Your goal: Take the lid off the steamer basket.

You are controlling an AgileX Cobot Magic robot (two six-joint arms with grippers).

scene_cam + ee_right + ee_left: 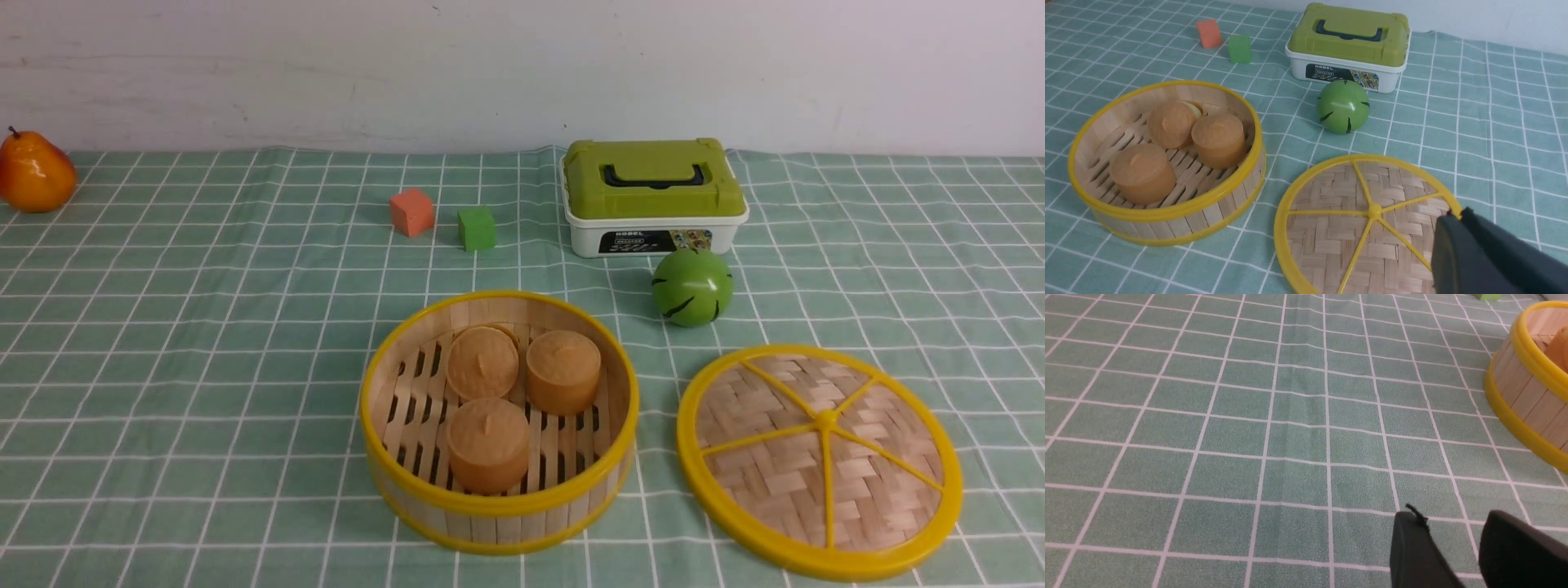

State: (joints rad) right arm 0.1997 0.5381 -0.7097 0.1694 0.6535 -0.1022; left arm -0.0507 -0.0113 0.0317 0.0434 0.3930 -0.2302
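Since the lid (819, 461) lies flat at 3 o'clock of the steamer basket (498, 510), right fingers (1486, 257) closed empty, left fingers (1412, 551) parted empty: lift away straight, don't nudge lid.

Counting one steamer basket (490, 523), holding three round tan cakes (487, 442). Lying just right of the basket: one lid (819, 457). Standing behind the basket: one orange cube (411, 212), one green cube (476, 228), one green ball (692, 287), one green-topped box (655, 196). Sitting far left of the basket: one pear (34, 173).

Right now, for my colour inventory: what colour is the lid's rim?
Yellow; the lid shows best in front view.
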